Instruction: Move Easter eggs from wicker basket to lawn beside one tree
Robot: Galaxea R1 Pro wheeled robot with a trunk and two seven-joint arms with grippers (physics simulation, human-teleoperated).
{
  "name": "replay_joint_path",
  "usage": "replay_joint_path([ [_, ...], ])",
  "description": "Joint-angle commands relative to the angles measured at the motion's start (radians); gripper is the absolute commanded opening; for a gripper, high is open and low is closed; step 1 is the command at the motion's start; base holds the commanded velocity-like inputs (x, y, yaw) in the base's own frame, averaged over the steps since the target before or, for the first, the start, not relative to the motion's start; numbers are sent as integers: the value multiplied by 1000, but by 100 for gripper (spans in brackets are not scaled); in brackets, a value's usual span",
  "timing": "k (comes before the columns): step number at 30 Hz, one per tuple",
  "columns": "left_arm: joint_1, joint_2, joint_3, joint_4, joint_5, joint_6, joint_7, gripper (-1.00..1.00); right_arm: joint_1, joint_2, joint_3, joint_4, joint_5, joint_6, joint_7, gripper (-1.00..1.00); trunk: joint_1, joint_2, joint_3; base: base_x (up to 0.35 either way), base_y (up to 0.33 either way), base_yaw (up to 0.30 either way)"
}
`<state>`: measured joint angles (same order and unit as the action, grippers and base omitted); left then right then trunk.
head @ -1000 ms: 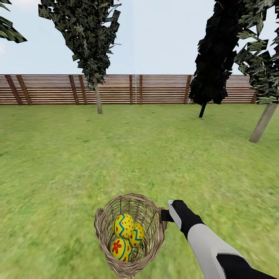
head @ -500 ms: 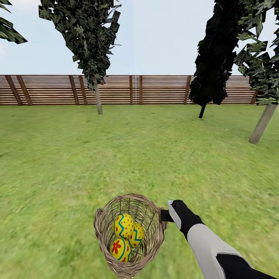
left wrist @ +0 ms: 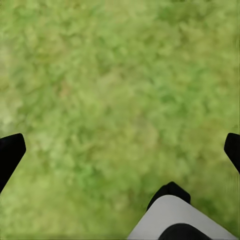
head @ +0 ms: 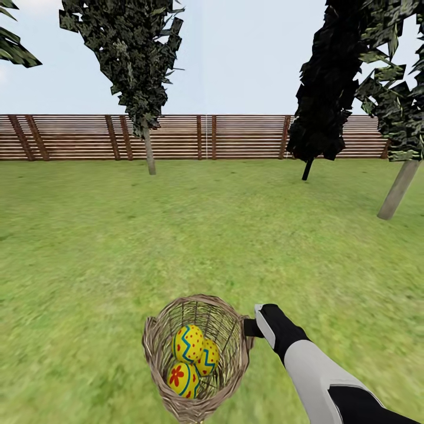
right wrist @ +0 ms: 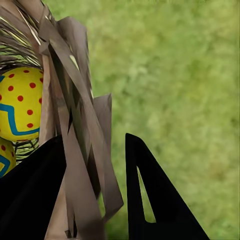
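Looking down over the lawn [head: 194, 235], the left gripper [left wrist: 120, 150] hangs above bare grass in its wrist view, its two dark fingertips [left wrist: 10, 152] spread far apart at opposite edges with nothing between them, so it is released and empty.

Just to the left of the right gripper [head: 254, 327] sits the wicker basket [head: 154, 353], held up off the grass and tilted so its mouth faces the head camera. Inside it lie the three Easter eggs, touching one another: the egg with blue zigzags [head: 188, 343] uppermost, the egg with a red flower [head: 183, 380] below it, and a third egg [head: 209, 357] tucked behind them on the side nearer the gripper, partly hidden.

The right gripper is clamped on the basket's rim [right wrist: 75, 150]: in its wrist view one black finger [right wrist: 30, 195] sits on the inner side of the woven wall and the other finger [right wrist: 145, 190] on the outer side, with the twigs pinched between them. Through the weave just beyond the inner finger a yellow egg with red dots and a blue line shows.

Far ahead of both grippers stands a brown slatted fence [head: 247, 136]. Before it, ahead and left, is a thin-trunked tree [head: 132, 59]; ahead and slightly right, a dark columnar tree [head: 327, 88]; and further right, a tree with a thick pale trunk [head: 399, 189], leaning, well apart from the basket.
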<state>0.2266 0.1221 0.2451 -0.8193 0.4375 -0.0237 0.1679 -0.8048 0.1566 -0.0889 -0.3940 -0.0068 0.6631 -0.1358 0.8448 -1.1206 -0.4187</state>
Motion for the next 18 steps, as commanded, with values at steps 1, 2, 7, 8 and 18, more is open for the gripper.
replay_joint_path([
  [1,0,1,-3,-1,10,-2,4,100,-1,1,-8,-2,-11,3,-4,-100,-4,7,2,0,0,0],
  [2,0,1,-3,-1,10,-2,4,100,-1,1,-8,-2,-11,3,-4,-100,-8,14,5,0,0,0],
  [7,0,1,-3,-1,10,-2,4,100,-1,1,-9,-2,-10,3,-4,-100,-27,49,21,0,0,0],
  [8,0,1,-3,-1,10,-2,4,100,-1,1,-8,-2,-11,3,-4,-100,-31,56,24,0,0,0],
  [18,0,1,-3,-1,10,-2,1,100,-1,1,-8,-2,-11,3,-4,-100,-69,126,56,0,0,0],
])
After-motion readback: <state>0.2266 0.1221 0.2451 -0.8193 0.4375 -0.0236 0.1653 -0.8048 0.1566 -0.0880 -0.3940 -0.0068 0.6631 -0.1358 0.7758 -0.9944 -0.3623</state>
